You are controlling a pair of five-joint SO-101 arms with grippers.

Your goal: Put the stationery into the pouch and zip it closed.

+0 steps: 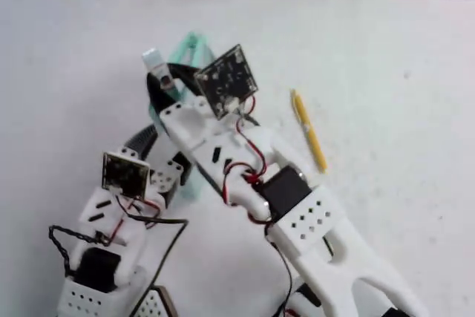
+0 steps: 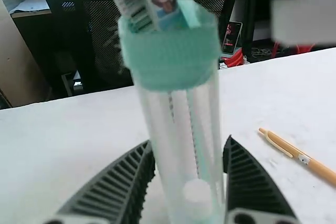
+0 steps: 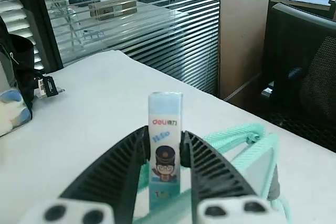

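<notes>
Loading step, it seems: the right gripper (image 3: 164, 136) pinches the eraser (image 3: 165, 111) at the mint end of the pouch (image 2: 178, 124), which the left gripper (image 2: 189, 149) clamps. Next needs 1 clean release inside; the pen (image 1: 308, 130) lies nearby on the table (image 1: 386, 50).

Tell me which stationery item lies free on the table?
The yellow pen, lying alone on the table; the eraser is clamped in the right gripper.

The high view looks steeply down on the table (image 1: 415, 72). Both wrist views sit low and close, facing across it. All three apparently share the pouch (image 1: 185, 44) (image 2: 173, 77) (image 3: 247, 137).
</notes>
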